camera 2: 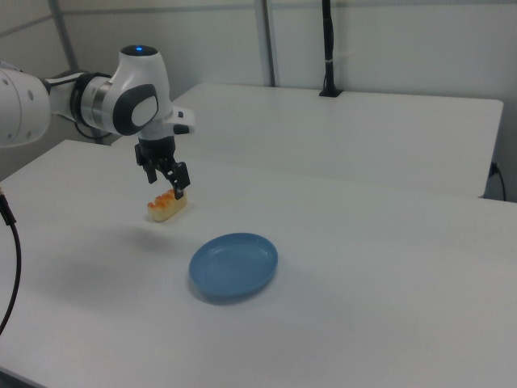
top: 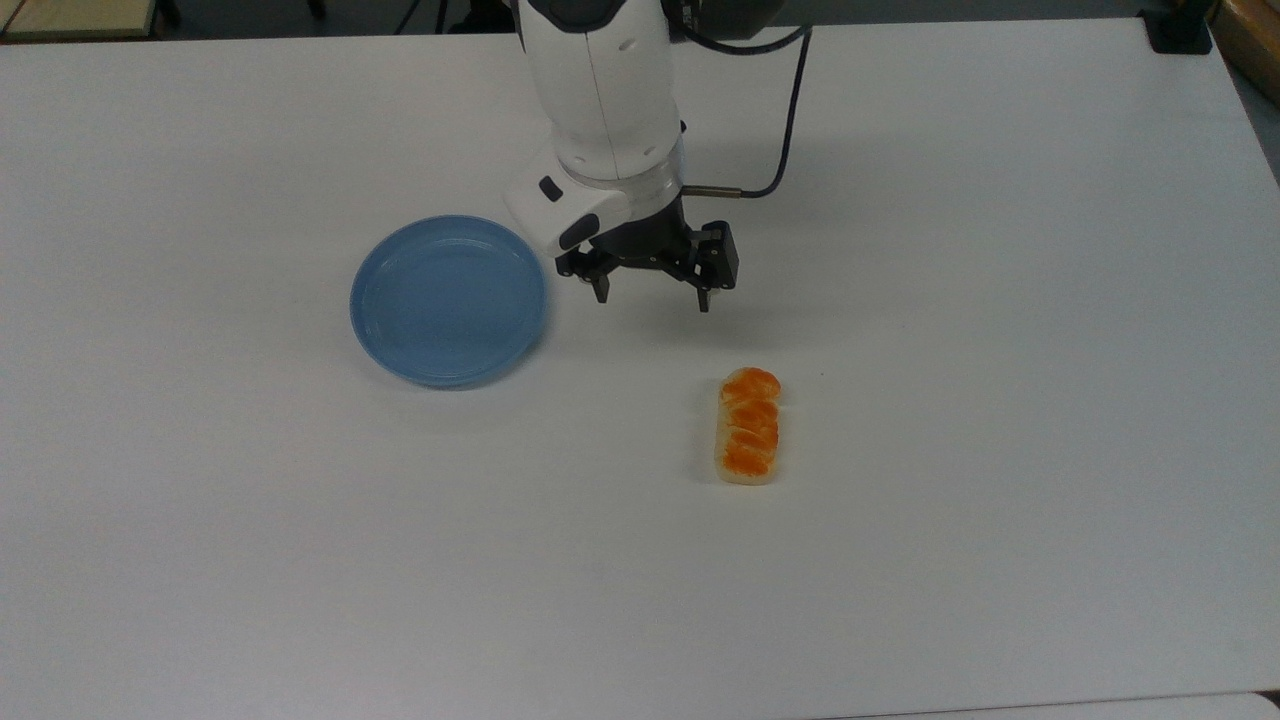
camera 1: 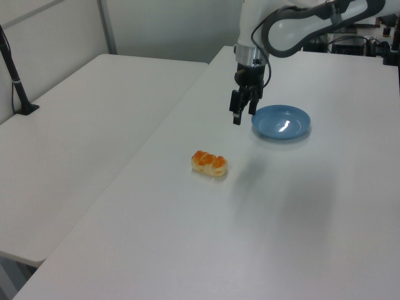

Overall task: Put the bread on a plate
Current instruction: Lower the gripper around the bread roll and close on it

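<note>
While the plate [top: 448, 300] sat flat and bare on the white bench [top: 1000, 300], the claw [top: 652, 296] hung just off its rim toward the top view's right, fingers [top: 601, 290] spread apart, holding nothing, clear of the bench surface. Farther from the plate toward the top view's lower right, the bread [top: 749, 426] lay on the bench, orange top up, well apart from the plate and short of the claw. Left view: claw [camera 1: 240, 116] just beside the plate [camera 1: 280, 121], bread [camera 1: 209, 162] nearer the camera.
</note>
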